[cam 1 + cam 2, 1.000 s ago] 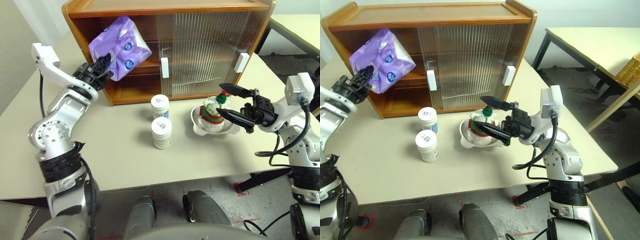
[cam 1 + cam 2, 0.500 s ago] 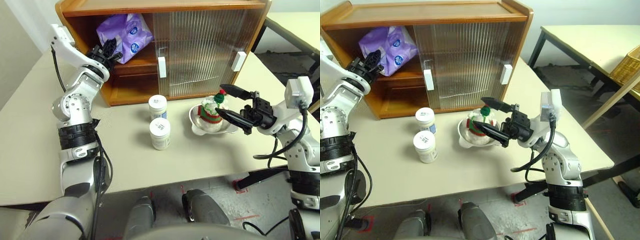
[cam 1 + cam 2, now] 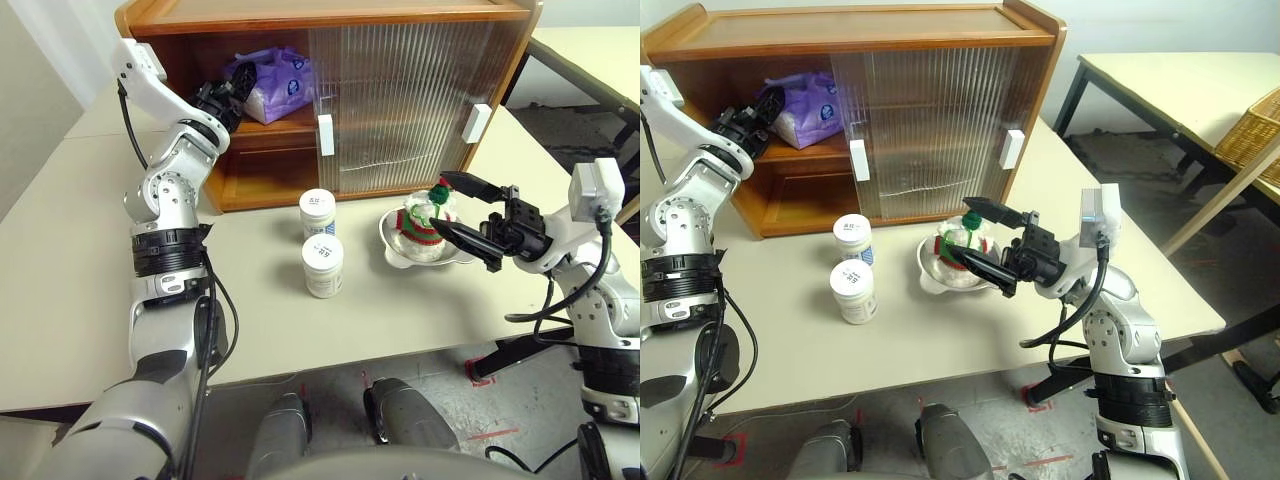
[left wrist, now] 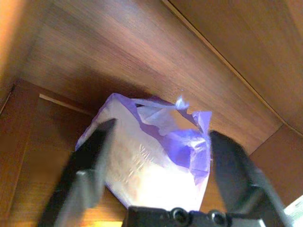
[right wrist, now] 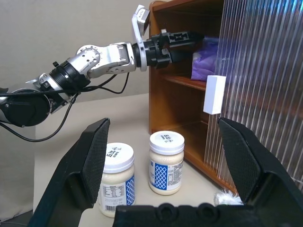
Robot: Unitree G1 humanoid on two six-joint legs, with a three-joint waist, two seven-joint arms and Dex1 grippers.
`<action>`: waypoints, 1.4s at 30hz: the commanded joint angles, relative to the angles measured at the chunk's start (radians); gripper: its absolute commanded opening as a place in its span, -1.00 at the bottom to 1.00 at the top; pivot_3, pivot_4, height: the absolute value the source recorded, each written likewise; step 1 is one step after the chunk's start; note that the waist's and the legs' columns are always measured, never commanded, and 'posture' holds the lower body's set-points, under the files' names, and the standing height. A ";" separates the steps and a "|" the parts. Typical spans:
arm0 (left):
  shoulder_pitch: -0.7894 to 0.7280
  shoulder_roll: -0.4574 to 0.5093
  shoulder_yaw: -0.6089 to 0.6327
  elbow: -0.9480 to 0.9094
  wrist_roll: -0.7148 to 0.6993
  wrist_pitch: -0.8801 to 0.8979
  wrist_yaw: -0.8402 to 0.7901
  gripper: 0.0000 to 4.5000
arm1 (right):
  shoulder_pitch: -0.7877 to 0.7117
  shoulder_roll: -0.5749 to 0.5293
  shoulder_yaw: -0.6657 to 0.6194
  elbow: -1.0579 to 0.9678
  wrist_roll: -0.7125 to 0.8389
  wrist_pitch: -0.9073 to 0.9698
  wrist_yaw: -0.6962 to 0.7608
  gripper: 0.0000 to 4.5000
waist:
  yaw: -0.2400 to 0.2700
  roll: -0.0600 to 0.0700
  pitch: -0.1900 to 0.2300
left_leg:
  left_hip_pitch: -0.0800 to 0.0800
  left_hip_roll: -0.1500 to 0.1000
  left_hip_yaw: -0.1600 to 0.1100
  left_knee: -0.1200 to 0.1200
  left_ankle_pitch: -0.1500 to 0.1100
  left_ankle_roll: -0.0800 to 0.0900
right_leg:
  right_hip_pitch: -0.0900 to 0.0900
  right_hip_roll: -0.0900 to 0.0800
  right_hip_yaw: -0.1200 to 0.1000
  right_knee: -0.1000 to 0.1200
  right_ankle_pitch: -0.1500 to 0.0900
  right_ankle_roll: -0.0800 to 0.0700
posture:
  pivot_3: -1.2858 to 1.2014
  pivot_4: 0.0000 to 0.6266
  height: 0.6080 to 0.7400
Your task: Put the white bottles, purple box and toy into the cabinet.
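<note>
Left wrist view first: my left gripper (image 4: 156, 161) has its two fingers spread wide, one on each side of the purple box (image 4: 156, 163), which lies on the upper shelf of the cabinet (image 3: 420, 12). The fingers are not pressing the pack; it rests on the wood on its own, in the open left half of the cabinet, just left of the ribbed sliding door (image 3: 400, 90). From the head camera the left gripper (image 3: 232, 98) reaches into that opening, right at the near end of the box (image 3: 275, 82).

So I judge the box step is at its release, and the pack is in. Two white bottles (image 3: 321, 240) stand on the table (image 3: 80, 250) in front of the cabinet, one behind the other, untouched. The toy (image 3: 426, 222) sits in a shallow metal bowl (image 3: 400, 250) to their right. My right gripper (image 3: 462, 208) hovers just beside the toy with its fingers wide apart, pinching nothing.

Next, I reckon, the left arm must back straight out without dragging the soft pack along, then drop to the nearer bottle. The right could close on the toy.
</note>
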 commanded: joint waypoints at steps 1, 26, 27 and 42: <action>0.030 -0.006 -0.001 -0.069 -0.003 0.041 0.011 0.99 | -0.006 0.002 0.012 0.000 -0.009 -0.008 0.009 1.00 | 0.000 0.000 0.000 | 0.000 0.000 0.000 0.000 0.000 0.000 | 0.000 0.000 0.000 0.000 0.000 0.000 | -0.16 -0.75 1.00; 0.264 0.131 -0.266 -0.287 0.241 -0.043 -0.268 -0.99 | -0.008 -0.003 0.023 0.028 -0.015 -0.014 0.039 1.00 | 0.020 0.000 0.000 | -0.009 0.000 -0.021 0.000 -0.003 -0.001 | -0.007 -0.009 0.003 0.000 -0.001 -0.002 | -0.17 -0.74 1.00; 0.254 0.125 -0.270 -0.264 0.255 -0.053 -0.266 -0.99 | -0.005 -0.004 0.022 0.026 -0.015 -0.015 0.040 1.00 | 0.019 0.000 0.000 | -0.010 0.001 -0.021 -0.001 -0.003 -0.001 | -0.009 -0.009 0.003 -0.001 0.000 -0.002 | -0.17 -0.74 1.00; 0.083 0.126 -0.259 0.092 0.430 -0.249 -0.260 -0.99 | 0.004 0.000 0.022 0.010 -0.015 -0.026 0.019 1.00 | -0.001 0.000 -0.001 | -0.018 -0.009 -0.020 0.000 -0.001 0.004 | -0.014 -0.012 0.001 -0.001 0.002 0.002 | -0.18 -0.79 1.00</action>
